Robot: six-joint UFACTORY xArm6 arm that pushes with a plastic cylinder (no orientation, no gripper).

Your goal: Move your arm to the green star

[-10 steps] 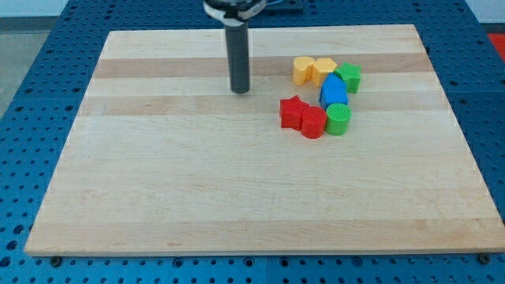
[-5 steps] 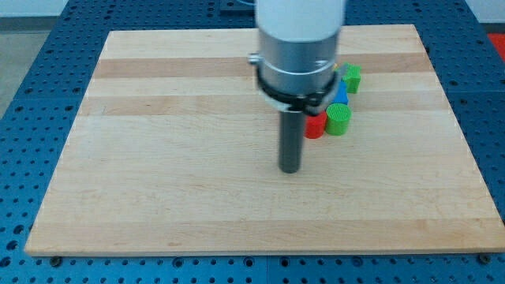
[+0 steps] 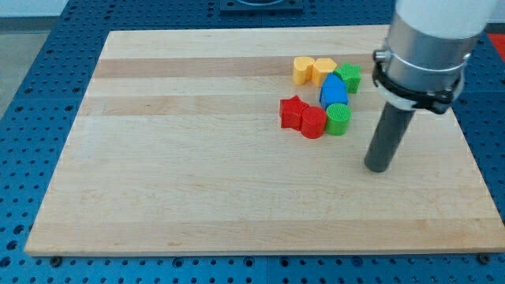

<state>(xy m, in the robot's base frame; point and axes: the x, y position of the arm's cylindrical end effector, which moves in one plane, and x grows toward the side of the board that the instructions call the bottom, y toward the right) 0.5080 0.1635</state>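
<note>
The green star [image 3: 349,77] sits at the top right of a cluster of blocks on the wooden board [image 3: 197,173]. My tip [image 3: 378,169] rests on the board to the lower right of the cluster, well below the green star and apart from every block. The cluster also holds two yellow blocks [image 3: 313,70], a blue block [image 3: 334,91], a green cylinder [image 3: 338,119], a red star [image 3: 292,112] and a red cylinder [image 3: 313,123].
The board lies on a blue perforated table [image 3: 31,71]. The arm's wide grey body [image 3: 426,47] hangs over the board's right side, above the rod.
My tip has moved from the board's upper middle, down past the cluster's left side, then across to the right, ending at the cluster's lower right. The blocks have not moved.
</note>
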